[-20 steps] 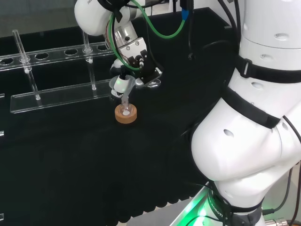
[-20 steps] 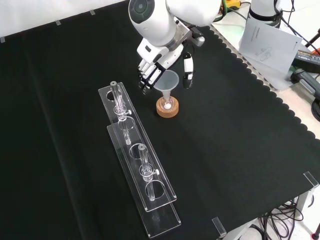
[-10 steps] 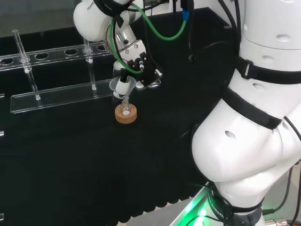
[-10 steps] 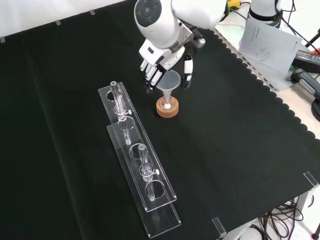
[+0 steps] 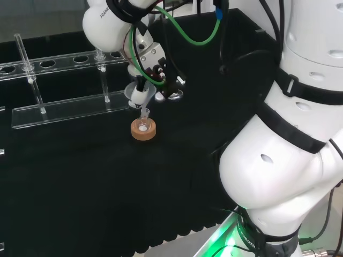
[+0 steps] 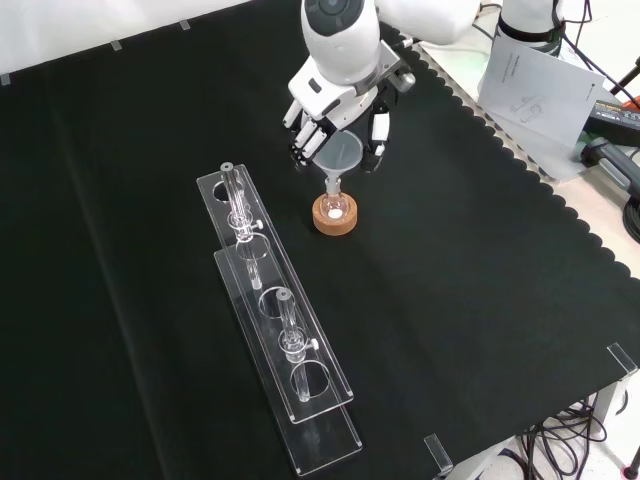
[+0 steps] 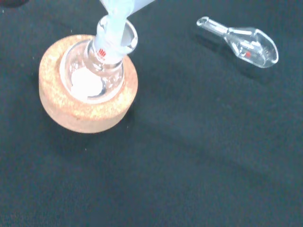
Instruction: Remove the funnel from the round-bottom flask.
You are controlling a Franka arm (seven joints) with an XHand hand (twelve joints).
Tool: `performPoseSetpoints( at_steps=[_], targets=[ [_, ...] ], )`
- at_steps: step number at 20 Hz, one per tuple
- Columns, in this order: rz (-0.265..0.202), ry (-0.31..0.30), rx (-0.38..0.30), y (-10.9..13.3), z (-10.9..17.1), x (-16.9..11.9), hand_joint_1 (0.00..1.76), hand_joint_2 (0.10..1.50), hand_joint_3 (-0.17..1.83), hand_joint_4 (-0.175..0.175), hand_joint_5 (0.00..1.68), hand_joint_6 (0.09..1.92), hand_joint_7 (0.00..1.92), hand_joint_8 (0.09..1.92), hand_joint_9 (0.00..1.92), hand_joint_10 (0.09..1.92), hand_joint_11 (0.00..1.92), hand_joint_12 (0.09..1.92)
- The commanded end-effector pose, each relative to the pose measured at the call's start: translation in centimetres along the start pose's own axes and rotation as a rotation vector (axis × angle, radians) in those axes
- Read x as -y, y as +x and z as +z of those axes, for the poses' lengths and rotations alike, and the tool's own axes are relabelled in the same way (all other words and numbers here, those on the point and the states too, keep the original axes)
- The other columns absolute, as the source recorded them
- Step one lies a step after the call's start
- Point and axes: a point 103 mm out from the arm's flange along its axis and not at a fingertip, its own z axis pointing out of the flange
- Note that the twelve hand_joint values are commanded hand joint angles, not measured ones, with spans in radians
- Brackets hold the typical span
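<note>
Gripping the funnel [image 6: 340, 157], hand [image 6: 333, 112] above the round-bottom flask [image 6: 334, 207].

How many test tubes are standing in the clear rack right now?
2: one tube at the rack's far end in the front view, one nearer the middle. Clear glass, so others may be missed.

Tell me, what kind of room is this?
Probably a chemistry lab set up for robot trials: a round-bottom flask on a cork ring, a funnel in the robot hand, and a clear tube rack.
</note>
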Motion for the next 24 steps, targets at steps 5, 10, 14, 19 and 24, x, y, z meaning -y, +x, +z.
performPoseSetpoints(
  at_steps=[5,10,14,19,24],
  targets=[
    [-0.002,0.002,-0.033,-1.1,-4.0,1.8,0.66,0.87,0.42,-0.015,0.72,0.47,0.78,0.65,1.18,0.39,0.64,1.24],
    [-0.002,-0.017,-0.065,-1.7,-6.4,3.1,0.65,0.85,0.43,-0.021,0.68,0.51,0.77,0.66,1.18,0.39,0.63,1.25],
    [0.016,-0.057,-0.067,-2.4,-8.8,4.4,0.64,0.85,0.43,-0.023,0.67,0.52,0.77,0.66,1.18,0.39,0.62,1.25],
    [0.038,-0.083,-0.076,-3.3,-11.1,5.2,0.64,0.85,0.43,-0.025,0.65,0.52,0.76,0.67,1.17,0.39,0.62,1.26],
    [0.052,-0.091,-0.092,-4.1,-12.4,5.0,0.63,0.84,0.43,-0.028,0.64,0.53,0.75,0.67,1.17,0.39,0.61,1.26]
  ],
)
